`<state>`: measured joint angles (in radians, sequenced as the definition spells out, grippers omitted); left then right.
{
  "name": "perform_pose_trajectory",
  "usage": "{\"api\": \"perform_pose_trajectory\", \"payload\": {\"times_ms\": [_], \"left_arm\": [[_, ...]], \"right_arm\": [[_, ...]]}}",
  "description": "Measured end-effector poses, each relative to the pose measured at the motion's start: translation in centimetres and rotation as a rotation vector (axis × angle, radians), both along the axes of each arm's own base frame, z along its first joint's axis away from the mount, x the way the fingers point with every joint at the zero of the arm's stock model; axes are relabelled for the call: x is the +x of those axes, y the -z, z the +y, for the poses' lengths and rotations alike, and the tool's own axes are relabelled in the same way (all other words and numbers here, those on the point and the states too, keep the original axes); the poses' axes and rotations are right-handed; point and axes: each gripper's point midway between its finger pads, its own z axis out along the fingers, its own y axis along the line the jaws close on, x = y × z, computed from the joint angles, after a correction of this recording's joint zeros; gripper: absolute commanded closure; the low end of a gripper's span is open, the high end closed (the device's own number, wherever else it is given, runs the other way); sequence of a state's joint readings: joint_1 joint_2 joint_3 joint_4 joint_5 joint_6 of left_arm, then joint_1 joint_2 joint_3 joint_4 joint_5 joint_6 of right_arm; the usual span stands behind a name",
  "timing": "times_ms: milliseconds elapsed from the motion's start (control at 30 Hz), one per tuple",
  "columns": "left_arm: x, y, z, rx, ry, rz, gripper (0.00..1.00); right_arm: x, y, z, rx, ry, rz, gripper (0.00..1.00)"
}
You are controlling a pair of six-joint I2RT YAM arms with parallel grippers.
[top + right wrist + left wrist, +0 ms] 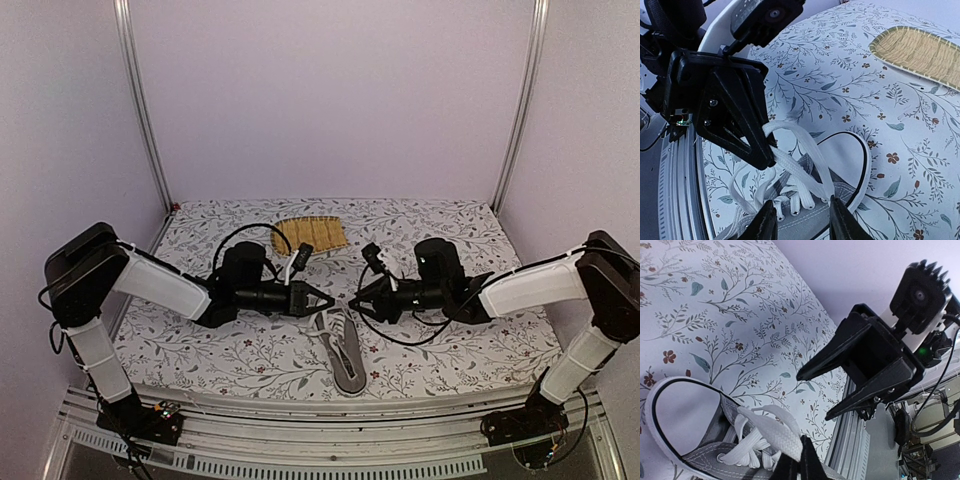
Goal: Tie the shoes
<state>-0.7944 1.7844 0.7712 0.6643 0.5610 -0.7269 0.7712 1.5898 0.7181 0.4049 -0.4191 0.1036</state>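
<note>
Covering the lower half of the top view, a table [200, 350] clothed in a white floral print is seen, with pale walls behind it. Two black and white arms are reached inward across it, the left arm [160, 285] from the left edge of the frame and the right arm [525, 285] from the right edge, so that their tips are brought close together just below the centre. A yellow woven mat [310, 236] is laid flat above the centre, well apart from both tips. The grey sneaker [345, 360] is placed below the centre, near the lower edge of the cloth, with its white toe cap pointed toward the top of the frame. The left gripper [322, 298] is held just above the sneaker's upper end, and its fingers are pressed together on a loop of the white laces [805, 160], which is drawn up off the eyelets. The right gripper [358, 300] is faced toward it from the right, and its jaws are partly open; in the right wrist view its fingers are seen on either side of the raised laces, with nothing clamped.
</note>
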Motion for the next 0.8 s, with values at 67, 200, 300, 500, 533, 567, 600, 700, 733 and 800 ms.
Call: {"api": "perform_pose_trajectory", "payload": {"times_ms": [67, 200, 300, 500, 533, 567, 600, 700, 733, 800], "left_arm": [[0.0, 0.0, 0.0, 0.000, 0.000, 0.000, 1.00], [0.0, 0.0, 0.0, 0.000, 0.000, 0.000, 1.00], [0.0, 0.0, 0.0, 0.000, 0.000, 0.000, 1.00], [0.0, 0.0, 0.0, 0.000, 0.000, 0.000, 1.00], [0.0, 0.0, 0.0, 0.000, 0.000, 0.000, 1.00], [0.0, 0.0, 0.0, 0.000, 0.000, 0.000, 1.00], [0.0, 0.0, 0.0, 0.000, 0.000, 0.000, 1.00], [0.0, 0.0, 0.0, 0.001, 0.000, 0.001, 1.00], [0.0, 0.0, 0.0, 0.001, -0.001, 0.000, 1.00], [0.0, 0.0, 0.0, 0.002, -0.002, 0.001, 0.98]], "right_arm": [[0.1, 0.4, 0.6, -0.004, -0.026, 0.001, 0.66], [0.3, 1.5, 1.6, -0.020, -0.061, 0.006, 0.66], [0.6, 2.1, 2.1, -0.030, -0.073, 0.005, 0.68], [0.9, 2.4, 2.8, -0.029, -0.095, -0.002, 0.86], [0.9, 2.3, 2.9, -0.027, -0.098, -0.002, 0.93], [0.9, 2.3, 3.0, -0.024, -0.103, -0.005, 0.96], [0.9, 2.2, 3.1, -0.020, -0.107, -0.004, 0.97], [0.8, 2.1, 3.2, -0.014, -0.115, -0.005, 0.98], [0.7, 2.0, 3.1, -0.013, -0.114, -0.007, 0.98], [0.4, 1.7, 2.7, -0.011, -0.111, -0.011, 0.98]]}}
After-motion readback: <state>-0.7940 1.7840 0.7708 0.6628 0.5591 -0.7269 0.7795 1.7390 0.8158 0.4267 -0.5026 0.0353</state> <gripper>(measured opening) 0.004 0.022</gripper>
